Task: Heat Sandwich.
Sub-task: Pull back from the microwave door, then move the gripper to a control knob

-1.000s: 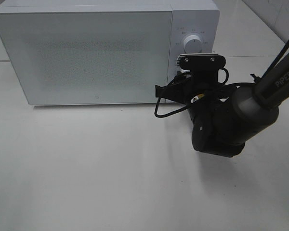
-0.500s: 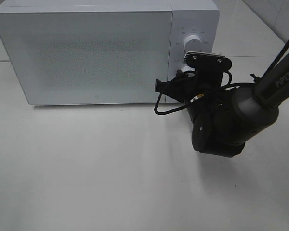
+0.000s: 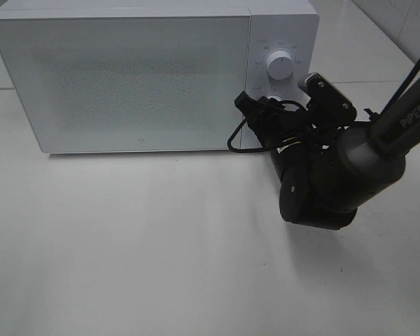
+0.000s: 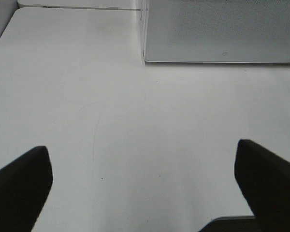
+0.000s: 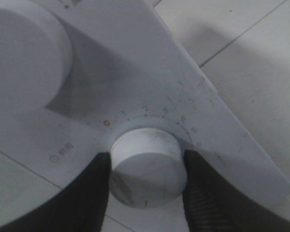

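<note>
the right jaws are clamped on the lower round white dial [image 5: 146, 164] of the white microwave oven [image 3: 126, 77], with a second round white dial [image 5: 19, 58] near them. the left jaws stand wide apart, empty, over the white worktop [image 4: 135, 121]. the sandwich is hidden from every view.

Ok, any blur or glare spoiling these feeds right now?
Right wrist: lower dial sharp, its scale faint, upper knob blurred. Exterior high: microwave door washed out, soft shadow on table. Left wrist: even light, left tool only dark silhouettes.

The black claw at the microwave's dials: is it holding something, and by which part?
The right gripper clamps the lower dial of the microwave by its round rim, from both sides. The left gripper is open and holds nothing.
</note>
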`<state>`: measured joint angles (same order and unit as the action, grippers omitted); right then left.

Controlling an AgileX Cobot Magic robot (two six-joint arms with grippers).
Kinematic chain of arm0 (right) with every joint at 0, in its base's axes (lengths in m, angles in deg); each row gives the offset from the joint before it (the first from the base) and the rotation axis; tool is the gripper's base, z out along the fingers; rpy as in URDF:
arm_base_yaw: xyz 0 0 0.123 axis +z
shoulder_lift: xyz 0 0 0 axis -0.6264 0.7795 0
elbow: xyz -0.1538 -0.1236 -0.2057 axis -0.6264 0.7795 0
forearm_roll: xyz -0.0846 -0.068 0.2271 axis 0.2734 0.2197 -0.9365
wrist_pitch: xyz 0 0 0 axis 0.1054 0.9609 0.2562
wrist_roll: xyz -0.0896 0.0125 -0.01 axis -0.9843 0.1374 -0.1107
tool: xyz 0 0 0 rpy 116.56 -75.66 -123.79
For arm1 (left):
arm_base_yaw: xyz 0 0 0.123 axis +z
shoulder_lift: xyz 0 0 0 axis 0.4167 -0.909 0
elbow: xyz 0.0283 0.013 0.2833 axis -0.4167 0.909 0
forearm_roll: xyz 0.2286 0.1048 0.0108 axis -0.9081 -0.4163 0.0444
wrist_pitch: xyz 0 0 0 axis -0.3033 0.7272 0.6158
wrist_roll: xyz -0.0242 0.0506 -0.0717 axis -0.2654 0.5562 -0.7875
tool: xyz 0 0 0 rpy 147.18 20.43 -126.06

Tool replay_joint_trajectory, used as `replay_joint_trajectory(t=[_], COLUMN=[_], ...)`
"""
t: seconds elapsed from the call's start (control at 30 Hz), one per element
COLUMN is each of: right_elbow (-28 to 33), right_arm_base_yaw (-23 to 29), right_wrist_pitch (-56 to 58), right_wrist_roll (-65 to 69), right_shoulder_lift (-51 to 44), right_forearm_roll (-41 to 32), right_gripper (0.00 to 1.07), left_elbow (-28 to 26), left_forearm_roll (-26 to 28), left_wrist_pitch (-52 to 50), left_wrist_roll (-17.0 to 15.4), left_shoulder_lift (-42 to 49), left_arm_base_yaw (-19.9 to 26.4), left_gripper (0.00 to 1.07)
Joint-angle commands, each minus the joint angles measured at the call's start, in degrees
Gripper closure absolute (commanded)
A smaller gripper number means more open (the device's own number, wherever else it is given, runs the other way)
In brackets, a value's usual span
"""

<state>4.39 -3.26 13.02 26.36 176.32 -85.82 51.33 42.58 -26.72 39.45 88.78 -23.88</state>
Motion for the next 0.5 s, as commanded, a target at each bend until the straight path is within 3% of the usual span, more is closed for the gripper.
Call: replay_joint_trajectory(t=[0.03,0.5], right_elbow=[-0.6,-0.6], right_arm_base_yaw=[-0.2,-0.2], right_wrist_pitch=[-10.9,-10.3], right_wrist_roll=[9.4,44.2], right_shoulder_lift=[-0.3,-0.3], right_forearm_roll=[0.3,-4.8], right_gripper=[0.96,0.96], left_elbow=[0.1,0.1], left_forearm_roll=[0.1,0.1], left_wrist_pitch=[-0.5,-0.5], left_wrist_roll=[0.1,0.1], left_shoulder_lift=[1.0,1.0], left_arm_base_yaw=[0.2,0.2], left_gripper=[0.10,0.10])
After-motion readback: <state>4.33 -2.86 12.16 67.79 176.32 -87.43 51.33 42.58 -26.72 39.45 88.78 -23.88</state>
